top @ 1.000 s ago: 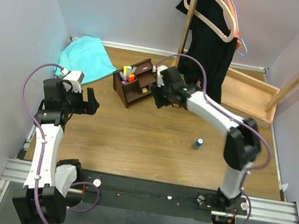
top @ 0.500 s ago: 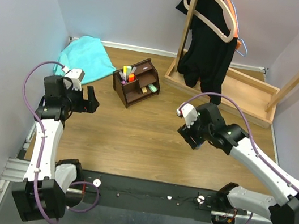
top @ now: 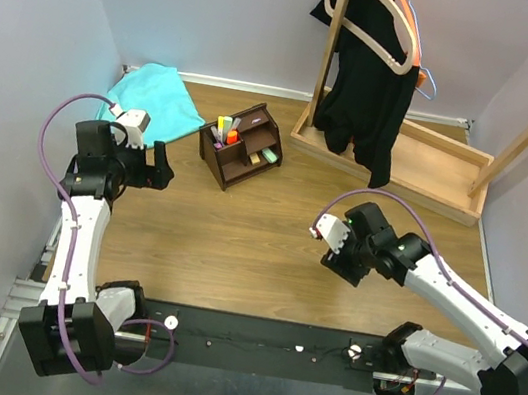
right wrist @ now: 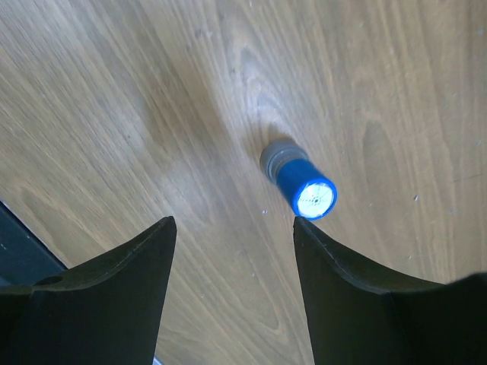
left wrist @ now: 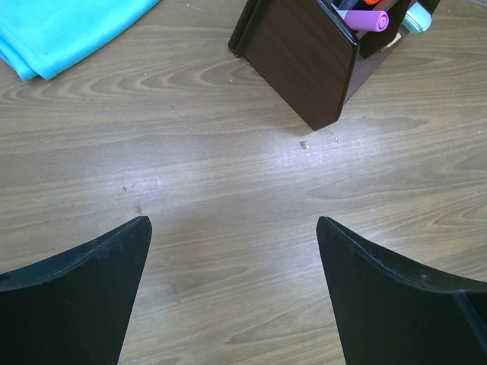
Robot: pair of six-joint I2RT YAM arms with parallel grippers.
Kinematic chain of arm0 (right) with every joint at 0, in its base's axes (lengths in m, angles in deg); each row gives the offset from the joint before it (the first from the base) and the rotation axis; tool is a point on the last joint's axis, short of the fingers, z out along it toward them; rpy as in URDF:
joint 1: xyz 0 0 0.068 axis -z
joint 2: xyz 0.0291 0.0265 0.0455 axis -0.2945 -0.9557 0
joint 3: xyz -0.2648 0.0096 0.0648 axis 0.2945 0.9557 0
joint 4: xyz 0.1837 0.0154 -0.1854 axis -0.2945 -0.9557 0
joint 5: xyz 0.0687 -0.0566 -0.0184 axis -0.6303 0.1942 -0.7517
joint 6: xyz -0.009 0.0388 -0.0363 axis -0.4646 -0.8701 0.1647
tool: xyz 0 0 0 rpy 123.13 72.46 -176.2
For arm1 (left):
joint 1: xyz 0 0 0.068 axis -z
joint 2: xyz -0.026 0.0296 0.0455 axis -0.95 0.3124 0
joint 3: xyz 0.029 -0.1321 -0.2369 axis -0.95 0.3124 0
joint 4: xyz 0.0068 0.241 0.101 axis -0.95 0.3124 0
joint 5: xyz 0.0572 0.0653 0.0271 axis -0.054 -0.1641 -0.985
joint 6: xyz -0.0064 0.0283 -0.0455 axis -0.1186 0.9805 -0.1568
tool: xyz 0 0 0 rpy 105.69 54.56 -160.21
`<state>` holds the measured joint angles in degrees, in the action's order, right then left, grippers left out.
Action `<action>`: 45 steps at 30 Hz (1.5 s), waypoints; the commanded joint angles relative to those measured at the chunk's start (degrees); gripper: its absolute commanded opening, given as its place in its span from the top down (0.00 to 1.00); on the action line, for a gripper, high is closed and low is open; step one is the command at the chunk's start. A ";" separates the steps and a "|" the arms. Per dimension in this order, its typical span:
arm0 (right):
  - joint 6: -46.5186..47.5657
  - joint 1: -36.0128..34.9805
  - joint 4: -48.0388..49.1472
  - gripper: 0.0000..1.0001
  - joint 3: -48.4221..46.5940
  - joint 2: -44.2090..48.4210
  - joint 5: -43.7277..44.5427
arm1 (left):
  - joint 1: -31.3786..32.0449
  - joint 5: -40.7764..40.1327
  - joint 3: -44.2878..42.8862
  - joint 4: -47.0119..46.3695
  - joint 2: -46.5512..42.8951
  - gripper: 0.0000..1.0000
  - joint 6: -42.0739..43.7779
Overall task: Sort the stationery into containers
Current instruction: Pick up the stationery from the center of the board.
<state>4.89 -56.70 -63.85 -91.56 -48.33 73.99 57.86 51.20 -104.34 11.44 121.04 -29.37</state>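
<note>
Markers (top: 225, 129) stand in the organizer (top: 242, 160), upper centre; my right gripper (right wrist: 232, 220), jaws apart like my left gripper (left wrist: 232, 219), hovers over the unsorted blue cylinder (right wrist: 304, 185).

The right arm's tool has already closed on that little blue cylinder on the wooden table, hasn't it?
No. The right tool is open, and the blue cylinder sits untouched on the table just ahead of it. The right wrist view shows this.

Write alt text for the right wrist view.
A small blue cylinder stands on the wood table, just beyond the open right gripper. Its two dark fingers frame the bottom of the picture and touch nothing.
</note>
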 commanded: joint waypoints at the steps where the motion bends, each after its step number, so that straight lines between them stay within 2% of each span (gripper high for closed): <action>1: 1.93 1.69 0.10 0.30 0.94 0.41 0.66 | -0.39 0.37 -2.45 1.98 0.45 0.01 1.36; 13: 6.23 13.20 3.09 0.33 -2.14 -7.06 -3.29 | -0.39 0.72 -3.24 2.94 0.53 0.01 1.18; 23: 8.08 13.29 2.57 0.34 -3.98 -8.38 -7.59 | -0.39 0.63 -2.54 2.33 0.18 0.01 0.74; 37: 7.82 13.29 3.45 0.36 -5.65 -14.62 -7.60 | -0.39 0.63 -1.57 2.42 -0.61 0.01 0.74; 45: 7.65 13.29 4.06 0.44 -5.74 -15.15 -7.25 | -0.39 0.99 -0.61 1.54 -0.61 0.01 0.13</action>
<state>12.13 -43.65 -61.12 -95.45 -62.67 67.28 57.86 51.22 -105.77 13.24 121.46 -28.78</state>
